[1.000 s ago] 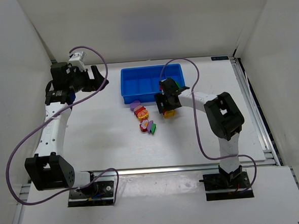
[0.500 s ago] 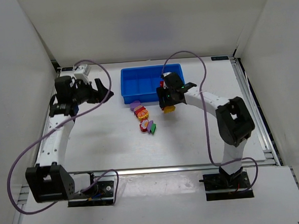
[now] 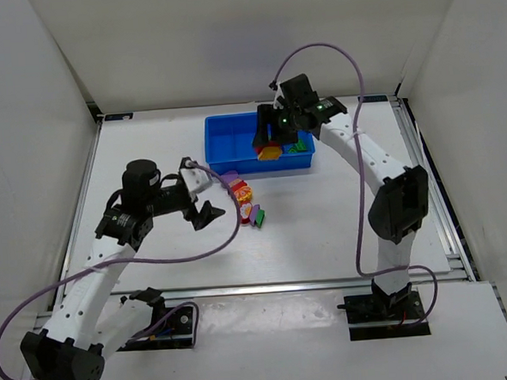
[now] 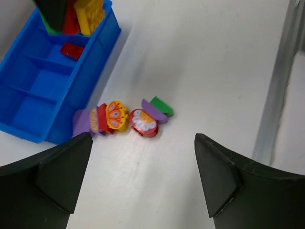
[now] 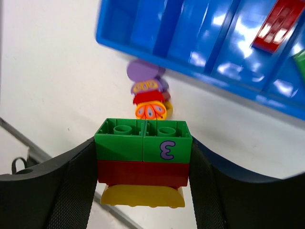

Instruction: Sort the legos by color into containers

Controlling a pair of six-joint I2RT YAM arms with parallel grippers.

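The white table (image 3: 342,228) carries everything; at its far side lies the blue tray (image 3: 220,140), long side across, so both arms can reach its four compartments. The right gripper (image 3: 272,141) hangs over the right half of the tray, though which compartment is under it I cannot tell. Its jaws stand about half open and are pressed on both sides of a stack (image 5: 143,152), which fills the gap between them; the stack has green bricks at one end, a red layer in the middle and a yellow rounded piece at the other end. I judge that it is lifted here to be taken apart with the left gripper's help, as three colours are joined together, and one compartment would otherwise get mixed colours. The left gripper (image 4: 143,174) hovers over the table to the left of the loose legos (image 4: 121,119), fingers spread wide and holding nothing, probably on its way to the stack in the right gripper, to pull it apart. These lie in a short crooked row just near of the tray, purple, red, orange and green. A red piece (image 4: 71,49) already lies in one right-hand compartment; a green piece (image 5: 300,59) lies in the next.
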